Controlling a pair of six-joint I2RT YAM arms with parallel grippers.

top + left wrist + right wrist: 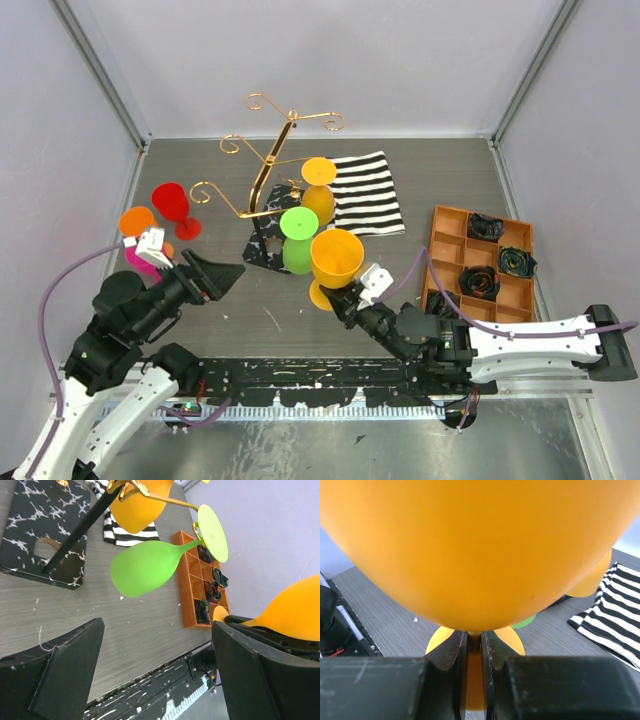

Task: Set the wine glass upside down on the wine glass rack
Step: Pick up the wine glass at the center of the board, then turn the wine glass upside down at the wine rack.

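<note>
One smooth, bulbous orange wine glass (470,545)

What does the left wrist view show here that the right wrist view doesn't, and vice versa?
Left wrist only: the orange tray. Right wrist only: the left arm's base. Both: the green glass hanging bowl-down from a gold arm of the wine glass rack, the right gripper shut on the stem of the orange wine glass, that glass's bowl and the striped cloth.

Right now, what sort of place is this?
Probably a robot test cell, not a home: plain walls box in the grey table, and the left arm and right arm are mounted at its near edge.
</note>
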